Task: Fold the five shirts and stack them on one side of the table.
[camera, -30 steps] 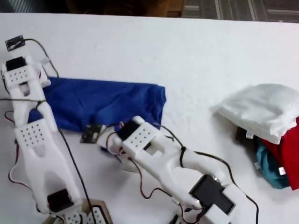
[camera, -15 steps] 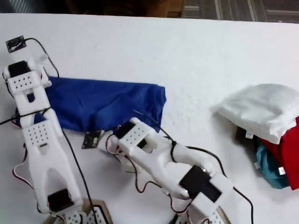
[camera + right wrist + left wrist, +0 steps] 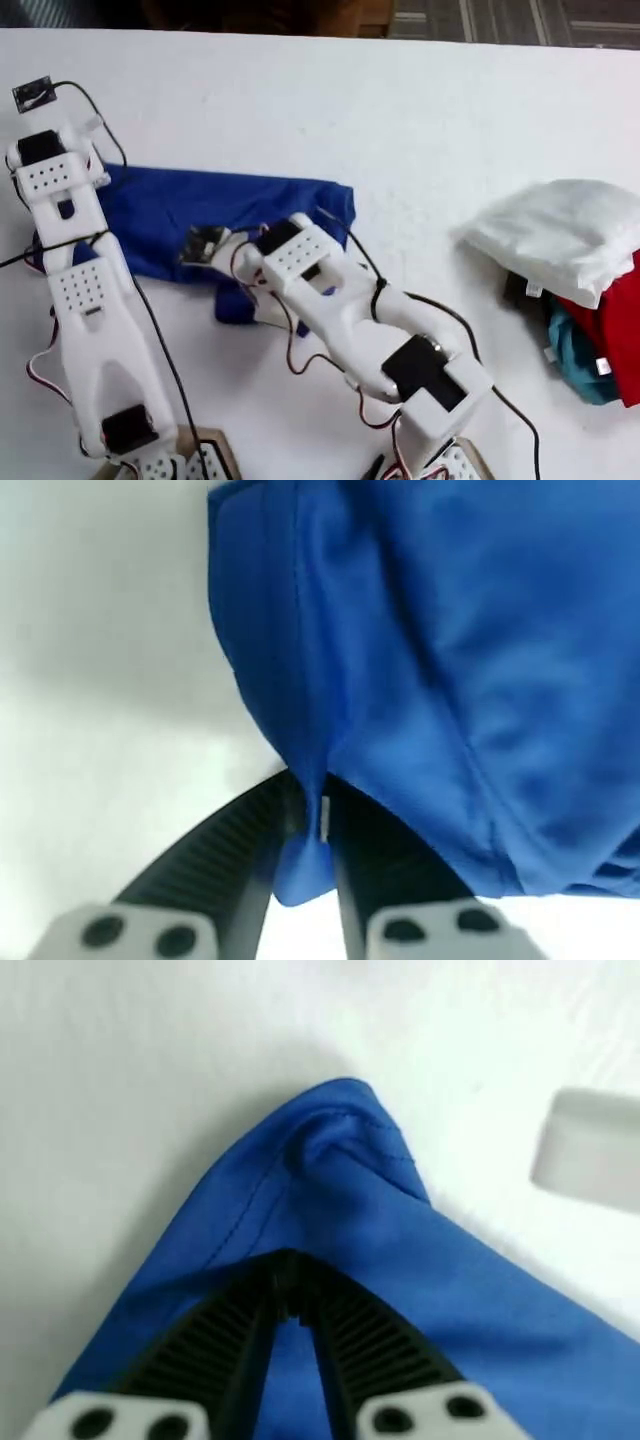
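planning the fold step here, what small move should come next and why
Probably keep the left tool where it is and carry the right tool's edge a little toward the back, over the shirt: the left tool and right tool are each shut on an edge of the blue shirt, most of which lies flat.

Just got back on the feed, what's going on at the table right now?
Both arms are working on the blue shirt, spread across the left part of the table. The left gripper is shut on a corner at the shirt's left end. The right gripper pinches its near edge. On the right side, a white shirt lies heaped over a red shirt and a teal shirt.
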Available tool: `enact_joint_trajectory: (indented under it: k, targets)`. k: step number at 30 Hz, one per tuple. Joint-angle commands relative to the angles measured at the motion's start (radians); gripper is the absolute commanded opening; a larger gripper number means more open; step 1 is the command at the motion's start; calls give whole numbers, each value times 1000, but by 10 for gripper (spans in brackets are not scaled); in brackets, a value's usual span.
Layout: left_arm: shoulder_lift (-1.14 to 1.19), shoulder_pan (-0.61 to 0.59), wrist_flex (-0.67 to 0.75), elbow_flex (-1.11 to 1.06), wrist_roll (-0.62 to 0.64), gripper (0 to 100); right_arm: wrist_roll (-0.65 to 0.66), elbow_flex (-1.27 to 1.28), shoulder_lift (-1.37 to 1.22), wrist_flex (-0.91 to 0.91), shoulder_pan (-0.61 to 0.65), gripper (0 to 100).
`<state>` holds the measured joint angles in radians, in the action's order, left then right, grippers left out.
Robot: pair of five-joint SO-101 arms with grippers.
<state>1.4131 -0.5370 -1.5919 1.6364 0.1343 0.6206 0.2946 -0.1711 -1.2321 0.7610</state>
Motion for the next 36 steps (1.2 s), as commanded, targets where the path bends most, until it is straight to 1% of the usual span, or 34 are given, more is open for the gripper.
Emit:
enact_joint_trajectory:
  k: [1, 5, 11, 17, 22, 28, 36]
  targets:
    - [-3, 9, -3, 24, 8, 24, -5, -66, 8, -22, -10, 17]
    - [-3, 9, -3, 24, 8, 24, -5, -143, 10, -56, -27, 17]
    - [-3, 9, -3, 22, 8, 24, -5, -262, 1, -61, -102, 17]
    - [-3, 9, -3, 22, 8, 24, -2, -299, -15, 47, -125, 17]
    - [-3, 9, -3, 22, 8, 24, 0, -301, -101, 179, -125, 17]
    - [-3, 9, -3, 22, 8, 24, 0, -304, -160, 311, -159, 17]
    - [-3, 11, -3, 21, 8, 24, 0, -466, -248, 268, -179, 18]
